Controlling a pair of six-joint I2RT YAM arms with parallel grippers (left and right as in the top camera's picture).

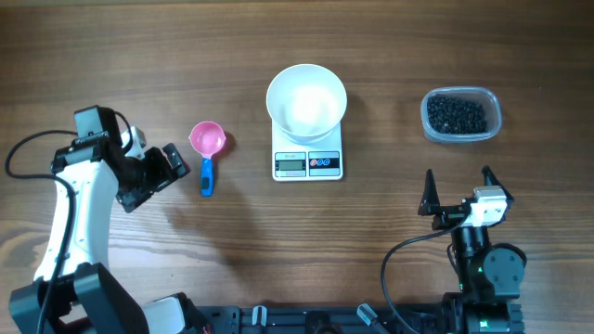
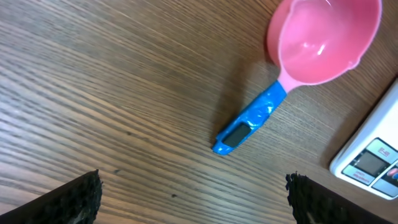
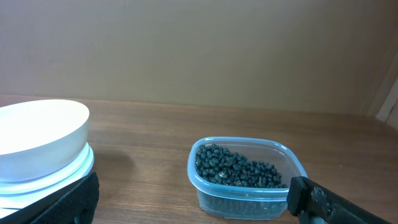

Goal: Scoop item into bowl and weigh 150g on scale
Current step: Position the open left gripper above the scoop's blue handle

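opening step here, nothing scooped yet. the white bowl (image 1: 306,97) sat empty on the scale (image 1: 308,164) at mid-table, and the black beads (image 1: 457,115) all lay in the clear tub (image 1: 427,118), well off to the right. the scoop (image 1: 208,141), pink cup with a blue handle, lay flat on the table (image 1: 371,241) just left of the scale, touched by nobody.

the left gripper (image 1: 178,163) was the one in play: jaws spread wide, gripping nothing, fingers pointed toward the scoop from its left and close beside the blue handle. its wrist view looked down on the scoop between the two dark fingertips (image 2: 74,198), with the handle running diagonally across the gap.

the left arm was bent over from its base, wrist turned inward toward mid-table. the right gripper (image 1: 458,186) sat low near the front edge, upright over its base, jaws equally wide and empty, facing the tub and the bowl from a distance.

the next move, by my reading, called for the left jaws to line up across that slanted handle, drop and close on it, keeping the cup level for the trip to the tub.
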